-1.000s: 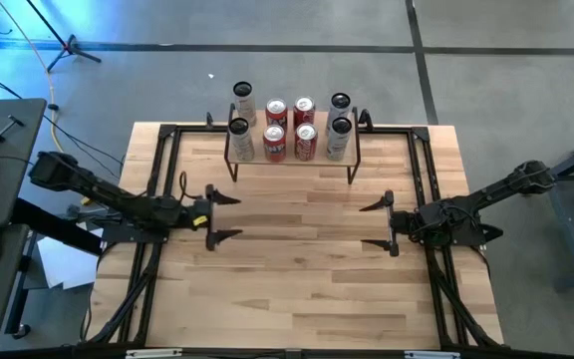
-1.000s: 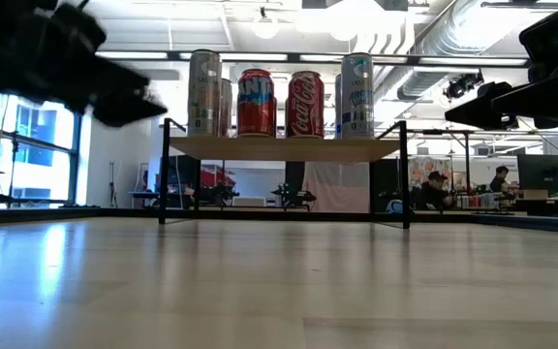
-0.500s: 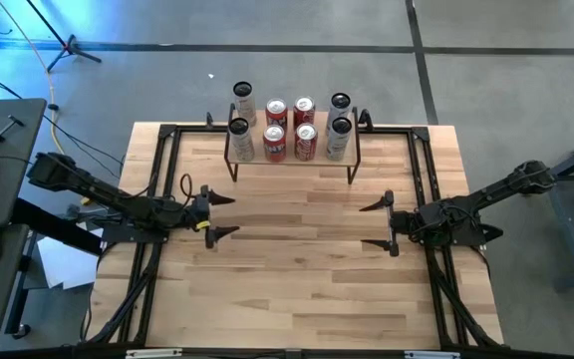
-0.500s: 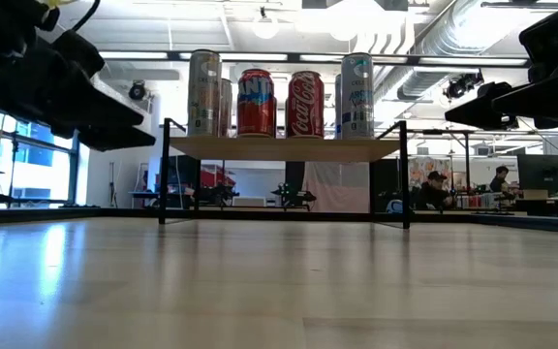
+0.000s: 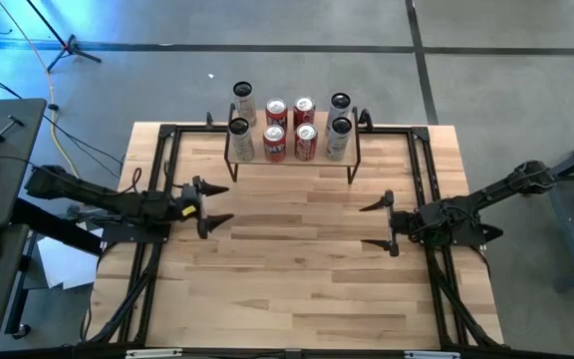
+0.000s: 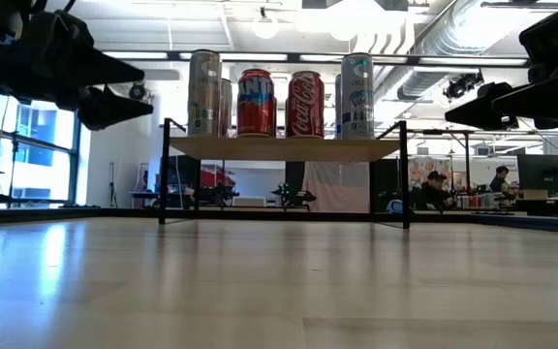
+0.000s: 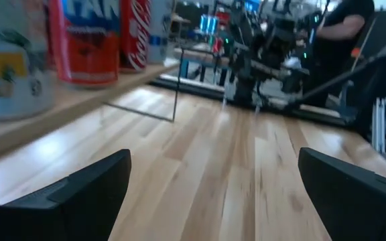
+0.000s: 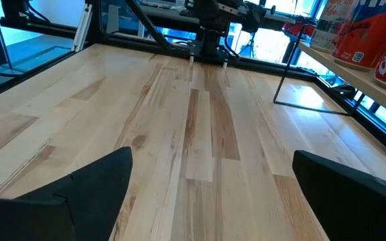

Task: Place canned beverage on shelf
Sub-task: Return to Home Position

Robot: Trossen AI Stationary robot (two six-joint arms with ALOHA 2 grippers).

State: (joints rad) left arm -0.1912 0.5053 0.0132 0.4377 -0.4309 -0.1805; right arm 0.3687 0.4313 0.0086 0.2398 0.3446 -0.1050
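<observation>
The shelf (image 5: 292, 158) stands on thin black legs at the table's far middle. Several cans, silver ones (image 6: 203, 92) and red ones (image 6: 257, 102), stand upright with their bottoms on its wooden top board (image 6: 284, 147). My left gripper (image 5: 225, 202) is open and hovers level near the table's left side, in front of the shelf's left end; its wrist view shows the cans (image 7: 82, 40) beside it. My right gripper (image 5: 364, 226) hovers open at the table's right side, nearer than the shelf (image 8: 354, 73). Nothing is between either pair of fingers.
Black rails (image 5: 157, 150) frame the wooden tabletop (image 5: 297, 279) on the left, right and far sides. Each wrist view shows the other arm (image 7: 267, 47) across the table. People (image 6: 439, 189) sit in the room behind, away from the table.
My left gripper has drawn back toward the table's left edge and a little toward the far edge. It has tipped up from a downward slant to level and has rolled slightly, staying open. The cans and the shelf have not moved.
</observation>
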